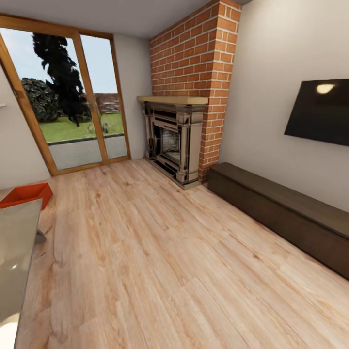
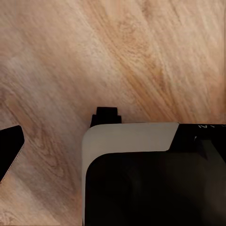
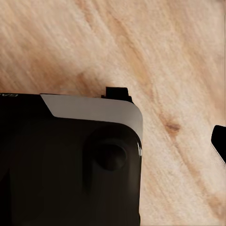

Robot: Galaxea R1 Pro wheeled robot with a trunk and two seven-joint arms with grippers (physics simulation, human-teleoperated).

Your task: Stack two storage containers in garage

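One orange-red storage container [image 1: 26, 195] lies on the living room's light wood plank floor [image 1: 160, 252] at the far left of the head view, near the glass door [image 1: 72, 97]. Its near edge is cut off by a glossy grey tabletop [image 1: 14, 252]. In the left wrist view, one black finger [image 2: 10, 150] of my left gripper shows at the frame's edge, over bare planks beside my own dark body [image 2: 150, 183]. The right wrist view likewise has one black finger [image 3: 219, 141] at its edge, with nothing held. Both fingers sit far out, so both grippers read as open.
A brick-topped cream fireplace [image 1: 174, 140] fills the far corner. A long low dark cabinet [image 1: 286, 218] runs along the right wall under a wall-mounted TV [image 1: 320, 111]. Open plank floor stretches between them and the tabletop.
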